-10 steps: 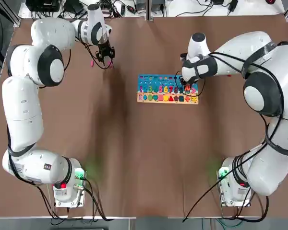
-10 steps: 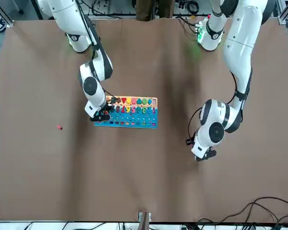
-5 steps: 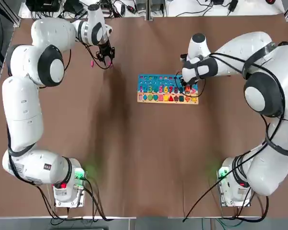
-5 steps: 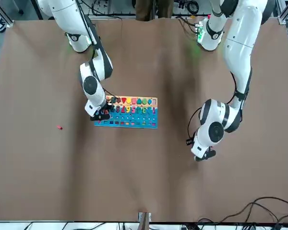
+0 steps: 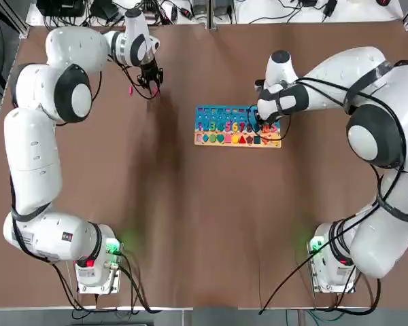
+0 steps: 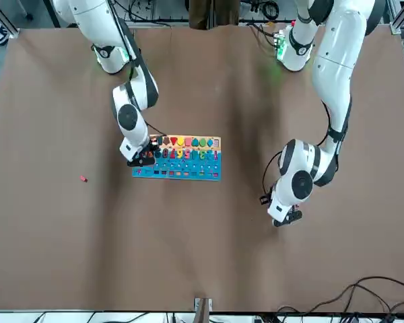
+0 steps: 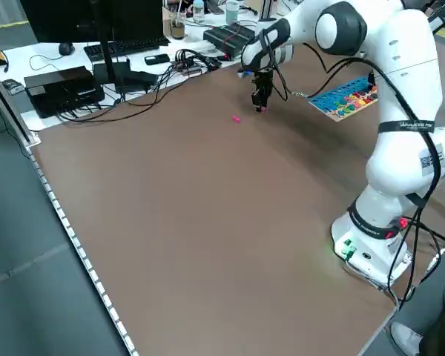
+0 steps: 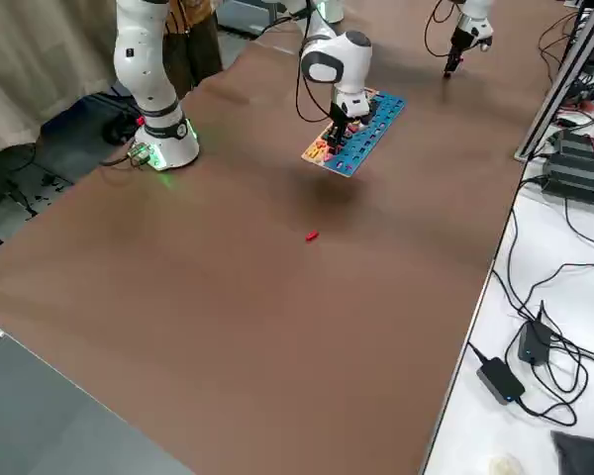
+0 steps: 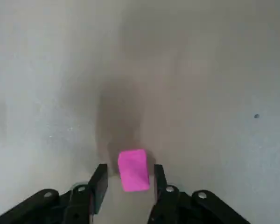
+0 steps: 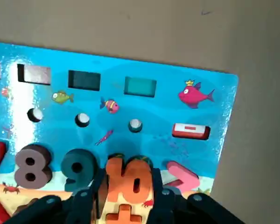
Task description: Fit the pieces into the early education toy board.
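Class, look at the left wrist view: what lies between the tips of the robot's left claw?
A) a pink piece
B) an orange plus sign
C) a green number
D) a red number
A: the left claw stands open above the table with a pink piece showing between its tips.

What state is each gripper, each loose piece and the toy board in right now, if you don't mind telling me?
Left gripper: open, fingers either side of a pink piece.
Right gripper: closed on an orange number piece.
Orange number piece: gripped at the board; seating unclear.
Nearer pink piece: on the table, ungripped.
Farther pink piece: loose on the table.
Red piece: loose on the table.
Toy board: flat, partly filled.
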